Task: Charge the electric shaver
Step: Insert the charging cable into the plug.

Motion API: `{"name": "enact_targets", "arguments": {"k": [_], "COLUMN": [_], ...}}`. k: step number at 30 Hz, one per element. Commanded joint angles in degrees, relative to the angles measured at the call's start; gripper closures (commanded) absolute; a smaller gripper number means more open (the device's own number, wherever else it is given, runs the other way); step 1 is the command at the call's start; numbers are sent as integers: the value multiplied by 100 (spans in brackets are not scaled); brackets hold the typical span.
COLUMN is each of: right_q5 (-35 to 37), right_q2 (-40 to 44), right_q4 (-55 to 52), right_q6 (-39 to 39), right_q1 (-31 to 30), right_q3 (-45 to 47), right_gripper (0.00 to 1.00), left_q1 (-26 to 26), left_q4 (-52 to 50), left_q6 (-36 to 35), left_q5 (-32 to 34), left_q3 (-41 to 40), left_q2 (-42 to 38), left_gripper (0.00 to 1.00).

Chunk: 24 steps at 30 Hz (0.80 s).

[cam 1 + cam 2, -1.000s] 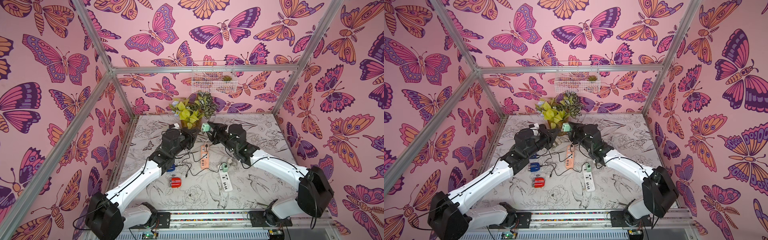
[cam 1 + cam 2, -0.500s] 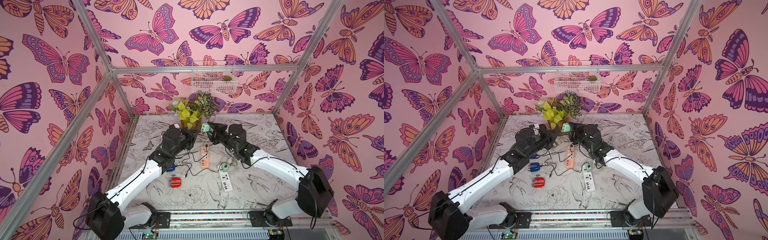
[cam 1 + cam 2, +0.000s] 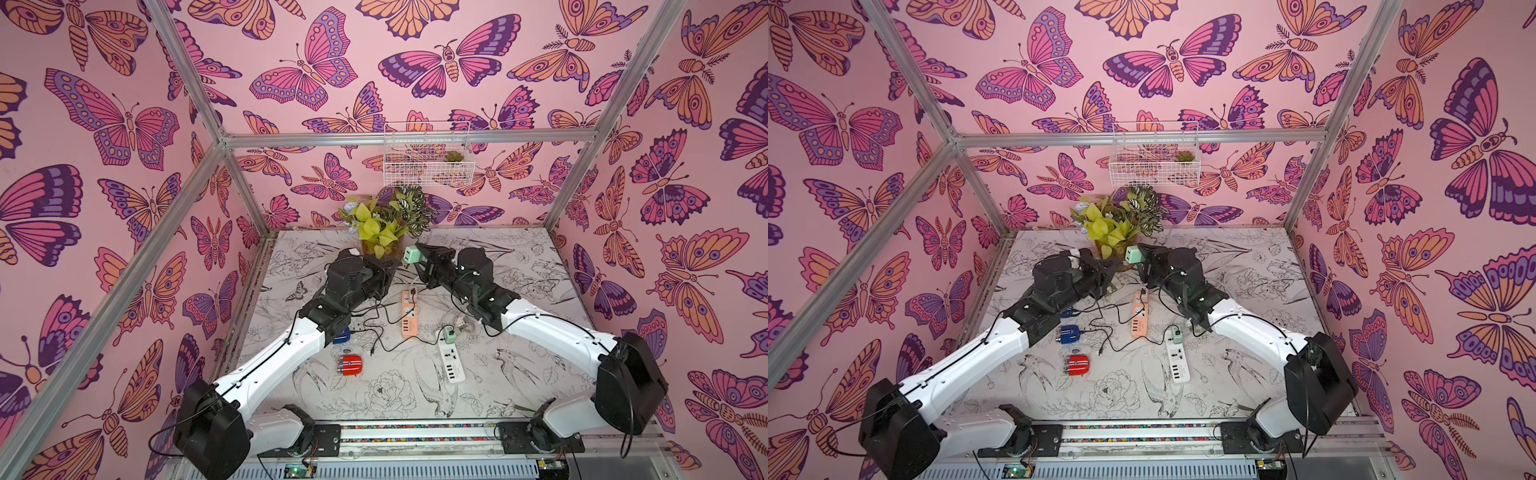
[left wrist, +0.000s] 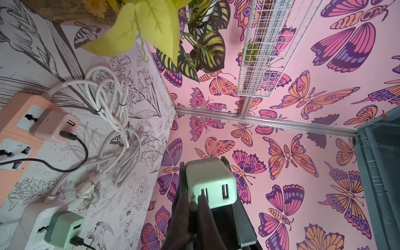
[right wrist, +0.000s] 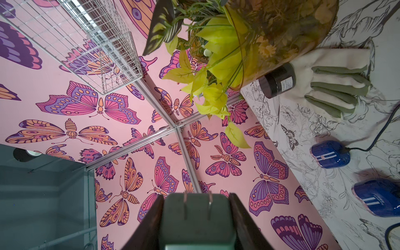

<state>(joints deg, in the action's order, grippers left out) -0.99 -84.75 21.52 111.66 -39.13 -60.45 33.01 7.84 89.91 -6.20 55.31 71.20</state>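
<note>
A mint-green USB charger hangs in the air in front of the plant, and my right gripper is shut on its sides, prongs facing away. My left gripper is shut, its fingertips against one USB port of the charger. A thin dark plug sits between them, mostly hidden. A black cable runs from that gripper down to the table. Its loose end lies beside a red shaver. A blue shaver with its own cable lies close by.
An orange power strip and a white one carrying a green adapter lie mid-table amid cables. A potted plant stands at the back, with a wire basket above. A glove and dark jar lie by the pot.
</note>
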Motion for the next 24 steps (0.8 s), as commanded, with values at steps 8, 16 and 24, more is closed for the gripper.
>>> {"name": "enact_targets", "arguments": {"k": [8,16,24], "right_q5": [-147,-208,-141], "right_q2": [81,90,109], "right_q4": [166,82,136], "right_q6": [-210,-253,-205], "right_q1": [-29,-63,-58], "right_q3": [-29,-55,31], "right_gripper": [100,100,100], "left_q1": [-22,-32,-32], "left_q4": [-212,-85,-205], "left_q6": [-19,-44,-148], "left_q5": [74,15,31], "left_q3": [89,188,221], "left_q2": [-196,-34,-122], "left_gripper": [100,100,100]}}
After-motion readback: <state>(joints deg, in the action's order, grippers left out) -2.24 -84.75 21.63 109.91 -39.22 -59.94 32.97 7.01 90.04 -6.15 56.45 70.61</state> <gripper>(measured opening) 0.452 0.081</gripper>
